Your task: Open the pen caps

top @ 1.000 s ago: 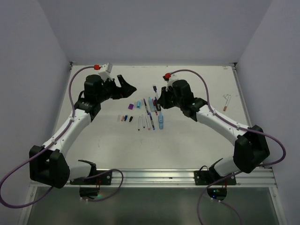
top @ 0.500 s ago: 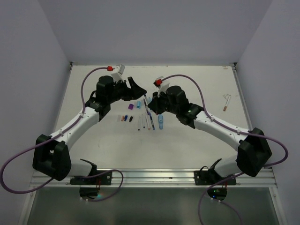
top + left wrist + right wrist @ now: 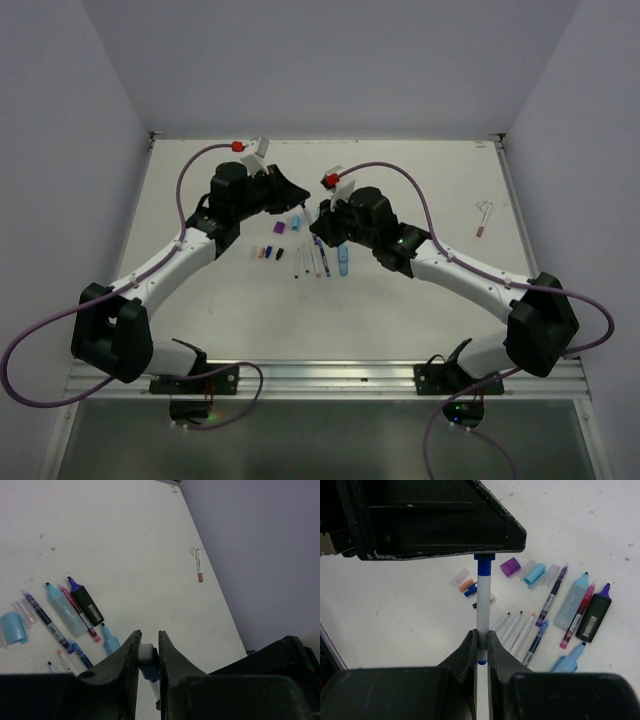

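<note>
My right gripper (image 3: 481,636) is shut on a white pen (image 3: 482,610) and holds it up above the table, pointing toward the left gripper (image 3: 435,520). The pen's blue cap (image 3: 484,565) runs in under the left gripper's fingers. In the left wrist view the left gripper (image 3: 148,635) is shut on that pen cap (image 3: 146,656), whose white end and blue sleeve show between the jaws. From above, the two grippers, left (image 3: 297,200) and right (image 3: 318,224), meet over the row of pens (image 3: 320,258).
Several uncapped pens and markers (image 3: 570,607) lie side by side on the white table (image 3: 400,300). Loose caps lie near them: purple (image 3: 510,567), light blue (image 3: 535,573), orange (image 3: 466,585). One more pen (image 3: 483,217) lies near the right edge.
The left gripper has swung right to the pen held by the right gripper and closed from wide open onto its cap. The right arm has moved left with the pen.
</note>
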